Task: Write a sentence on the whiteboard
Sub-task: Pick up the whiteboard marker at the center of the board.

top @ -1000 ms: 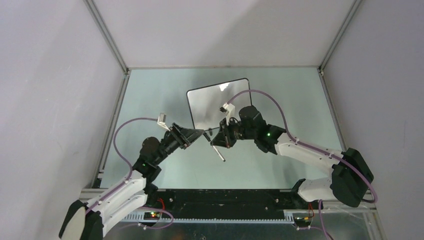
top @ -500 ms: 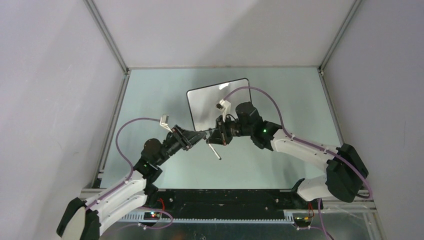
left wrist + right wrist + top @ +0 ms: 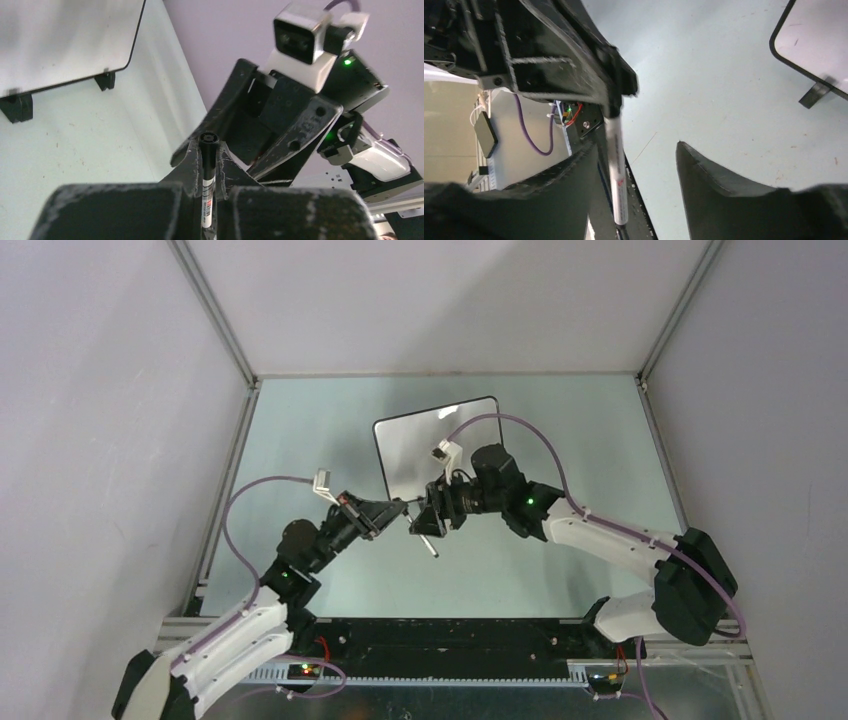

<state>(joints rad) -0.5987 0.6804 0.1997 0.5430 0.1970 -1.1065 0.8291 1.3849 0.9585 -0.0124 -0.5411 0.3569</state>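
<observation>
The left gripper (image 3: pixel 206 150) has just clamped onto the slim white-barrelled marker pen (image 3: pixel 207 192), and the right gripper (image 3: pixel 636 150) has sprung apart, letting it go. The handover looks complete, just in front of the small, black-framed white whiteboard (image 3: pixel 420 445), which stands blank.

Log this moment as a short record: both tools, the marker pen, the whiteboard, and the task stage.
left tool: shut on the marker pen
right tool: open, fingers apart, the pen close beside one finger
marker pen: off the table, slanted, between the two arms
whiteboard: on the table, beyond both tools, touched by neither
writing: none visible on the board
stage: pen in hand, sentence not yet begun
</observation>
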